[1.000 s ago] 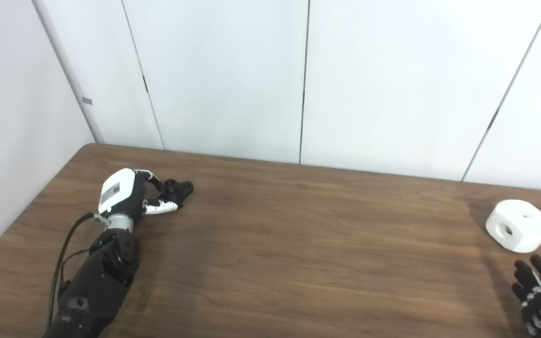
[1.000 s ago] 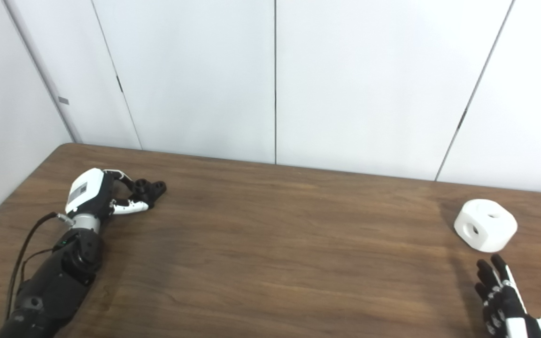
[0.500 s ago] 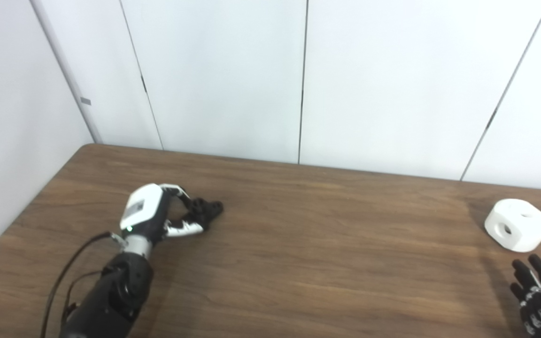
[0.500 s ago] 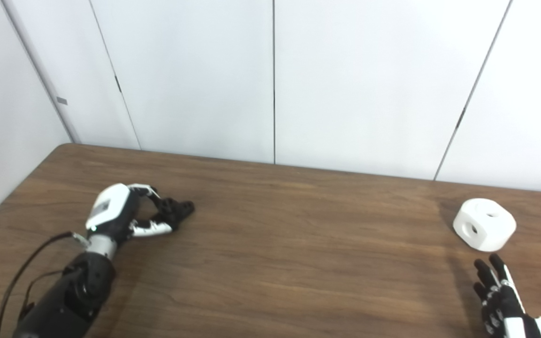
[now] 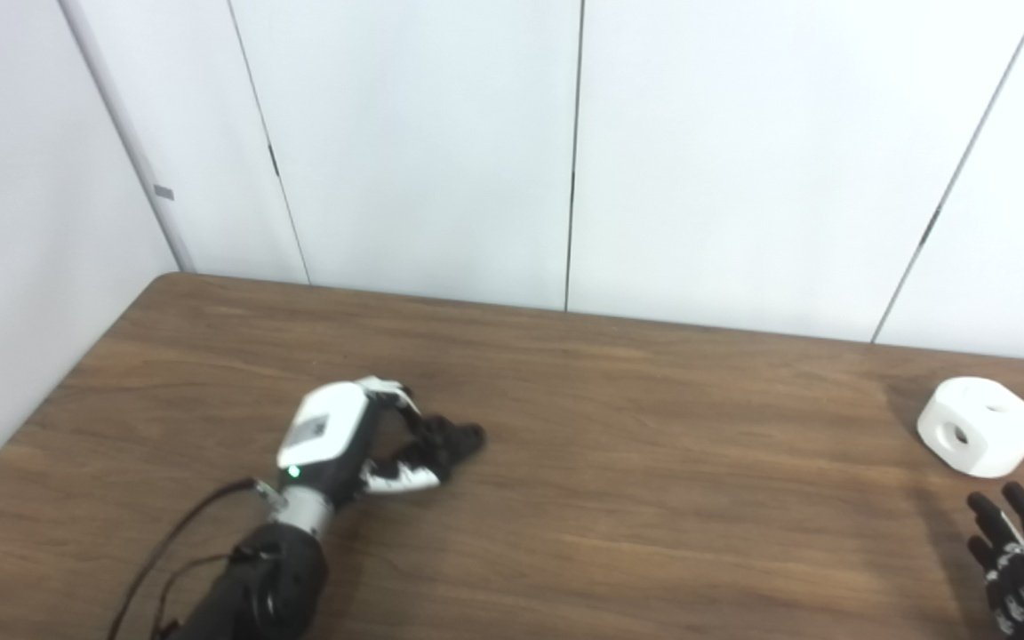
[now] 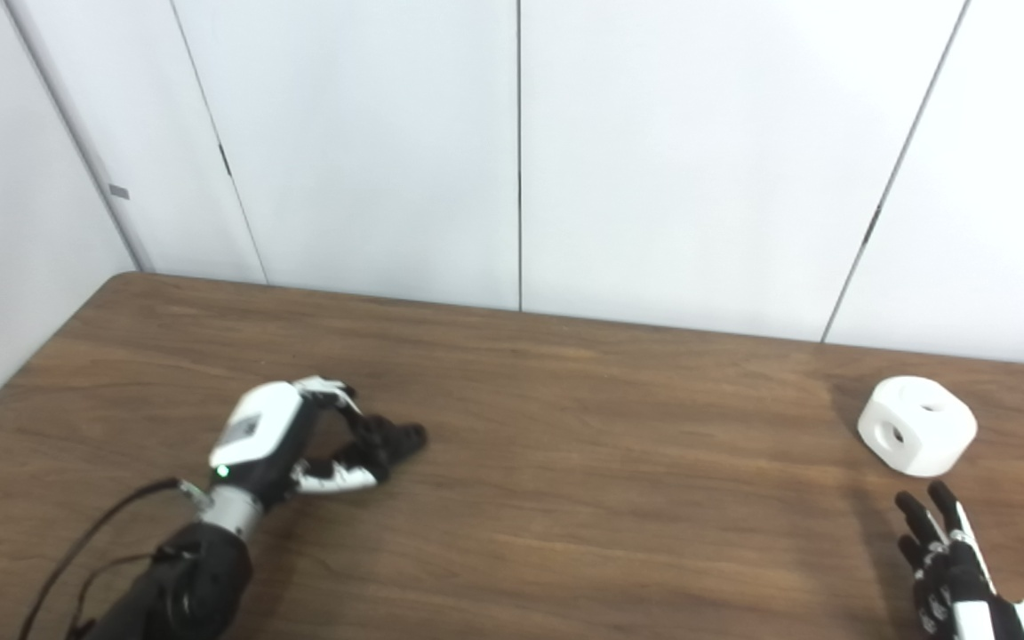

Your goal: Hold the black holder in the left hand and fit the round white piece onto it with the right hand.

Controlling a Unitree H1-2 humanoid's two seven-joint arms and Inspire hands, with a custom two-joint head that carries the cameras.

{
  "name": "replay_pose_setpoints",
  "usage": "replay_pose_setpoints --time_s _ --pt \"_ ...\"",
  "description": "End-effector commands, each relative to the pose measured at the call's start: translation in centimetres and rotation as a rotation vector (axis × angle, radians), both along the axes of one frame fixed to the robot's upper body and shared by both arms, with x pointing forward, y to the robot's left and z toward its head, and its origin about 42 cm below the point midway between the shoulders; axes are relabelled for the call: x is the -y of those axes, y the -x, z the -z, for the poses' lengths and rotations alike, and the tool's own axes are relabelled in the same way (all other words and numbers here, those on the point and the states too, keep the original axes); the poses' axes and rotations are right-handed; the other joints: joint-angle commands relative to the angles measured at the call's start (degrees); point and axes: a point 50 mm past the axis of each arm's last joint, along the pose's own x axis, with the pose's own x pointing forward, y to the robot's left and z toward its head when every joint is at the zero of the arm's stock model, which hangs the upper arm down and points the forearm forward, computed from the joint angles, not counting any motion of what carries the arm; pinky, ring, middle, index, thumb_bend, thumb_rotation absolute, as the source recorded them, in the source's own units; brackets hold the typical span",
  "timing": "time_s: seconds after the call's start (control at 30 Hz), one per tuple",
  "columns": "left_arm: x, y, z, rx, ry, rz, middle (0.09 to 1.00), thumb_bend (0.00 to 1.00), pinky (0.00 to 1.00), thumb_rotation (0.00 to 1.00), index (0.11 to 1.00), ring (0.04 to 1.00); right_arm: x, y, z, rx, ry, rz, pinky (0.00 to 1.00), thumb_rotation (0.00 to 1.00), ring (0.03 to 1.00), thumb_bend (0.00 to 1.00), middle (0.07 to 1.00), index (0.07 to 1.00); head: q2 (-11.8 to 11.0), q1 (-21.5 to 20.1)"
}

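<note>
My left hand [image 5: 343,440] is shut on the small black holder [image 5: 452,440], which sticks out past its fingers just above the brown table [image 5: 619,498], left of centre. It also shows in the right eye view [image 6: 392,440]. The round white piece [image 5: 980,426], a rounded block with holes in its top and side, lies on the table at the far right. My right hand [image 5: 1020,569] is open and empty at the bottom right corner, a little in front of the white piece and apart from it.
White wall panels [image 5: 565,151] stand right behind the table's far edge, and another wall runs along its left side. A black cable [image 5: 174,551] trails along my left forearm.
My left hand has carried the black holder from the far left of the table toward the centre and nearer to me. The right hand and the white piece have stayed in place.
</note>
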Motion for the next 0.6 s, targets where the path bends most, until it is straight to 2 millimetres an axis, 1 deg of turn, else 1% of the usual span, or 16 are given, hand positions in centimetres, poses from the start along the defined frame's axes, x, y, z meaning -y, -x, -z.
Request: replay_pose_setpoints --time_s 0.0,0.07,0.2,0.33,0.43,0.57 --pt "1.7 0.4 -0.4 0.012 -0.017 0.070 0.790 0.52 0.87 0.06 0.486 0.868 -0.6 0.8 1.5 -0.045 -0.035 0.009 1.00 0.89 1.000 0.67 0.938 0.999 0.0 0.0" --pt "2.8 0.8 -0.3 0.000 -0.010 0.099 0.793 0.52 0.88 0.06 0.486 0.870 -0.7 0.8 1.5 -0.047 -0.031 0.010 1.00 0.89 1.000 0.67 0.935 0.996 -0.1 0.1" --pt "4.9 1.5 -0.3 -0.019 0.003 0.156 0.805 0.52 0.86 0.06 0.486 0.889 -0.8 0.7 1.6 -0.048 -0.028 0.006 1.00 0.90 1.000 0.66 0.944 0.998 -0.1 -0.2" --pt "6.9 2.0 -0.2 -0.025 0.016 0.213 0.801 0.52 0.90 0.06 0.486 0.888 -0.9 0.7 1.6 -0.051 -0.017 0.009 1.00 0.90 1.000 0.67 0.947 0.994 0.0 -0.8" --pt "8.3 2.5 -0.1 -0.035 0.033 0.255 0.803 0.52 0.92 0.06 0.486 0.889 -1.1 0.7 1.5 -0.047 -0.008 0.001 1.00 0.91 1.000 0.67 0.954 0.999 0.3 -1.7" --pt "9.9 3.2 0.4 -0.053 0.043 0.288 0.800 0.52 0.89 0.06 0.486 0.882 -1.4 0.8 1.4 -0.040 -0.007 -0.004 1.00 0.91 1.000 0.68 0.961 1.000 0.8 -2.9"
